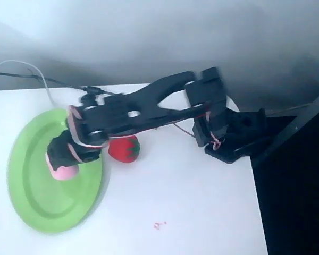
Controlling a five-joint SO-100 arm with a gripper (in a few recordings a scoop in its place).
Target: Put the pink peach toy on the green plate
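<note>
The jaws (64,162) are clamping the pink peach toy (65,171) over the green plate (32,196). A red strawberry toy (124,148) is lying on the tabletop (191,212) just beside the plate's rim.

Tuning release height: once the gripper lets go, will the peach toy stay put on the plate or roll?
The pink peach toy looks rounded, so it may roll a little. The green plate has a raised rim that should probably catch it. It looks soft where the gripper pinches it, so likely little bounce.

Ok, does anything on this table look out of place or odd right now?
One thing: small pink scraps lie on the white table, below the red strawberry toy. Otherwise the hand is over the green plate with the pink peach toy.
</note>
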